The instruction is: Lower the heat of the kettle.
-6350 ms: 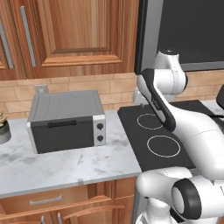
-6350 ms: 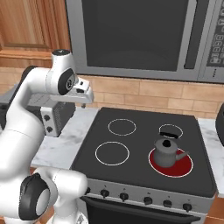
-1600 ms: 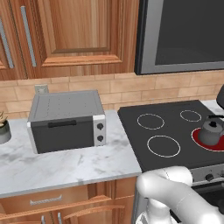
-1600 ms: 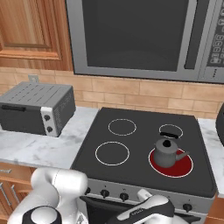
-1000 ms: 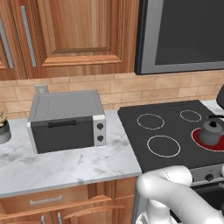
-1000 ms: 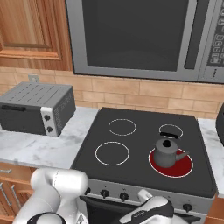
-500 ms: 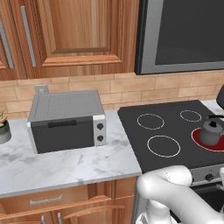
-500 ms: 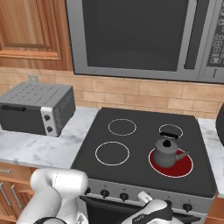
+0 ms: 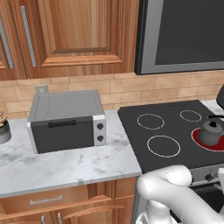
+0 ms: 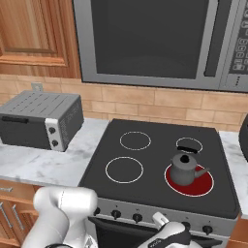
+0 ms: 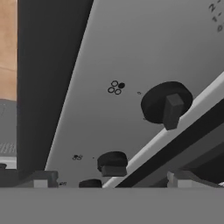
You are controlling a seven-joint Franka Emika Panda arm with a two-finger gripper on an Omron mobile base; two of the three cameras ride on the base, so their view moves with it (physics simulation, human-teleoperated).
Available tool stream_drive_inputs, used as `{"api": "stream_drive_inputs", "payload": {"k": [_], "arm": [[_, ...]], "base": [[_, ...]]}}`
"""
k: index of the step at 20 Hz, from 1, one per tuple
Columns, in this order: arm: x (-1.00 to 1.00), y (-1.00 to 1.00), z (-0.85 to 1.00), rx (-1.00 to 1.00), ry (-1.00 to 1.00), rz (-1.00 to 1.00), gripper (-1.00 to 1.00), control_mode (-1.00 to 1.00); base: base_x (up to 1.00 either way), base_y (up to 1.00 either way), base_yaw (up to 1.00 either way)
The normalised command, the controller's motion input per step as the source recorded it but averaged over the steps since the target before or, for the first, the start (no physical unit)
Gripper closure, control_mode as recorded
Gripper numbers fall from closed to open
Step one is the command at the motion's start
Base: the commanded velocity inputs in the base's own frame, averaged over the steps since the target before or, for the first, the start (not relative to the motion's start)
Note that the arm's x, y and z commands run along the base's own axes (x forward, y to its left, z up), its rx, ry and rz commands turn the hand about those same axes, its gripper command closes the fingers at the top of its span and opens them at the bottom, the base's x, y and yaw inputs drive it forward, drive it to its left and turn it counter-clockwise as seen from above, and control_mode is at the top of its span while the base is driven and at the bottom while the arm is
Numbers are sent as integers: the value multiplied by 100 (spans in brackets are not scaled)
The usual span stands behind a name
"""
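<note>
Down low at the stove's front edge, the claw (image 11: 109, 183) stands released, its jaws spread wide with nothing between them, facing the grey control panel (image 11: 131, 65). The kettle (image 10: 185, 168) sits on the glowing red burner (image 10: 190, 180) at the front right corner of the stove top (image 10: 97, 174), spout towards the right edge. It is not the thing to take hold of; the heat is set by a knob. The nearest knob (image 11: 166, 103) is a stiff, dark round dial with a raised bar across it, likely smooth, so the pads should pinch that bar on its flat sides and twist. Which knob governs the red burner I cannot tell for certain. Room is tight: the oven door's handle rail (image 11: 183, 122) runs just below the knobs, and a second knob (image 11: 112, 162) lies close along the panel.
</note>
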Motion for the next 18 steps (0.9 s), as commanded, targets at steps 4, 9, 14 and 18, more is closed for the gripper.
{"api": "stream_drive_inputs", "payload": {"k": [4, 9, 14, 18], "arm": [[9, 0, -6, 2, -3, 0, -100, -100], [13, -2, -1, 3, -3, 0, -100, -100], [12, -6, -1, 3, -3, 0, -100, -100], [6, -9, -6, 3, -3, 0, -100, -100]], "base": [[0, 0, 0], [0, 0, 0], [0, 0, 0], [0, 0, 0]]}}
